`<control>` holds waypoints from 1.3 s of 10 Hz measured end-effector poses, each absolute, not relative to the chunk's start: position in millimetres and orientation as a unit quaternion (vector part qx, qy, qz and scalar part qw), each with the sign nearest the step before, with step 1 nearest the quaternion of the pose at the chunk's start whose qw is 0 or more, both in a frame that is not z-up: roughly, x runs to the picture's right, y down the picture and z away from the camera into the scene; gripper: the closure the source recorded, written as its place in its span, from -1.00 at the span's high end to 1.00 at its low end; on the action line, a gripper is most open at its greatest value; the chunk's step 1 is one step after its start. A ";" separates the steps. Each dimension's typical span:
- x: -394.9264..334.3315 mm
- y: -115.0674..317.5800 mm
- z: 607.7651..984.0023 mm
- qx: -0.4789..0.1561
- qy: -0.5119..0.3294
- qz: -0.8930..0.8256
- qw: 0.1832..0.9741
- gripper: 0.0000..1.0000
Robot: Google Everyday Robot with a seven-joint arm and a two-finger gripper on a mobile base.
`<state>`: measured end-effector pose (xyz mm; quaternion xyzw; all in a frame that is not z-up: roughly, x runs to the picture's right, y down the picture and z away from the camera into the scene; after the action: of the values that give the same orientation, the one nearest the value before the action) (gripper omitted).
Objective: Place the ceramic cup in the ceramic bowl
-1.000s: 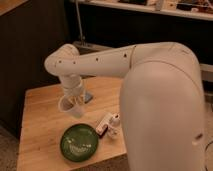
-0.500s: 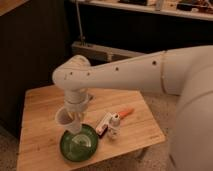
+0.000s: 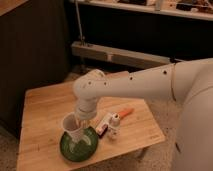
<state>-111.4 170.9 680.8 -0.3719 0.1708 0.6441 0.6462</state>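
Note:
The small white tapered ceramic cup (image 3: 72,127) hangs just over the dark-green ceramic bowl (image 3: 79,146), which sits near the front edge of the wooden table (image 3: 45,107). My gripper (image 3: 83,121) reaches down from the white arm and is shut on the cup's rim at its right side. The cup's base is over the bowl's inside, tilted slightly; I cannot tell whether it touches the bowl.
A small white boxy item with red and black marks (image 3: 105,123), a small white bottle (image 3: 114,125) and an orange object (image 3: 126,112) lie right of the bowl. A dark cabinet stands at left and a metal shelf rail (image 3: 120,54) behind the table.
The arm has swung forward and lower, carrying the cup from above the table's left-middle down over the bowl. The view has not shifted.

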 end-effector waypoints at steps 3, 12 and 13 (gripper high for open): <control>-106.7 184.3 698.9 -0.394 0.172 0.649 0.627 -0.71; -122.2 193.0 707.7 -0.453 0.216 0.579 0.642 0.60; -123.6 194.7 708.5 -0.447 0.228 0.567 0.654 0.60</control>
<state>-123.6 194.7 708.5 -0.4468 0.2285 0.5665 0.6536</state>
